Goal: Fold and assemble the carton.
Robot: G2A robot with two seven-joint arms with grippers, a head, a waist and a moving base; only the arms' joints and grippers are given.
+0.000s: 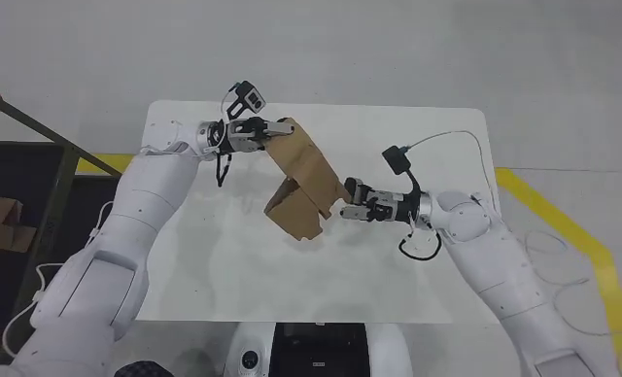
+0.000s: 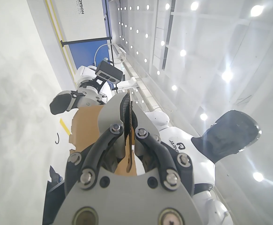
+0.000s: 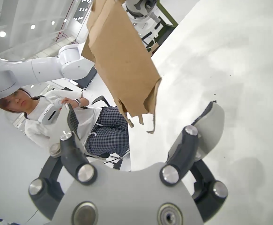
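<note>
carton (image 1: 303, 183) | clamped in left gripper (image 1: 282, 130) | right gripper (image 1: 347, 198) spread, just beside

Seen from above, the carton (image 1: 303, 178) hides the patch of table (image 1: 389, 270) beneath it, and its own brown walls hide its inside. The right gripper (image 1: 347, 198) sits so close to the carton's near edge that contact cannot be told. The left gripper (image 1: 279, 129) meets the far corner, too small there to judge. At the left wrist, the fingers (image 2: 108, 118) cover most of the cardboard, leaving a thin edge between them. At the right wrist, the carton's upper end is cut off by the frame, and its lower flaps look ragged, perhaps torn.
</note>
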